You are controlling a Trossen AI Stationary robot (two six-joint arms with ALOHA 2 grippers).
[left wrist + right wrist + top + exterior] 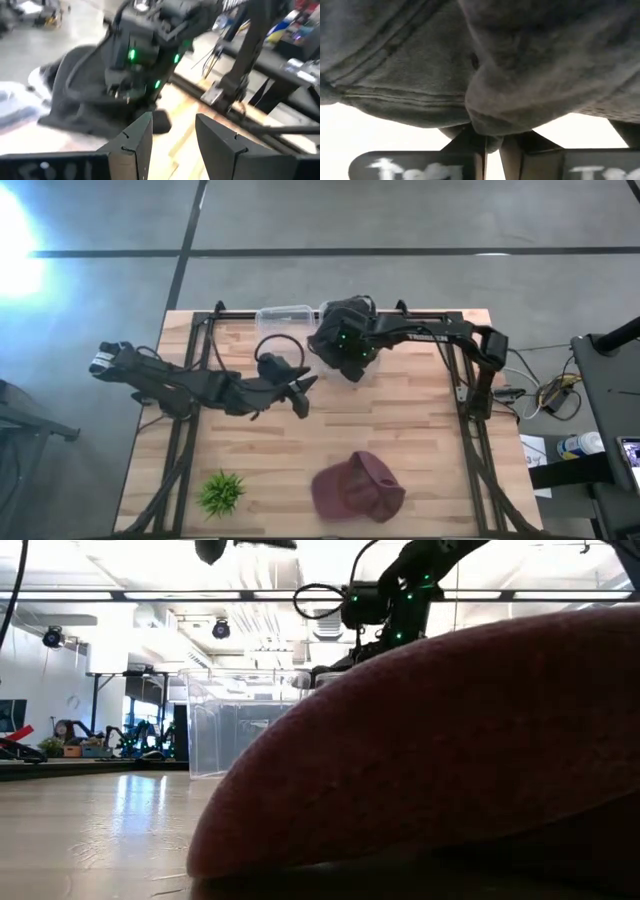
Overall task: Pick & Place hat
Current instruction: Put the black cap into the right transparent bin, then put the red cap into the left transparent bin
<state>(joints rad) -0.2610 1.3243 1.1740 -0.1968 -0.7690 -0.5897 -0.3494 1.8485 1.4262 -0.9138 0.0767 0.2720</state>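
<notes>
Wooden counter (420, 430): red cap (357, 487) at near edge, beside plant (221, 492). Right claw (492, 145) clamps dark hat (343, 335) over clear bin (283, 313). Left claw (172, 142) spread, empty, mid-counter.

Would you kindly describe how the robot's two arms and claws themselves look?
Both are dark, jointed arms. The right arm bears white lettering on its link and green lights near its wrist. The left claw has flat, angular black fingers. A looped black cable runs beside the left arm.
</notes>
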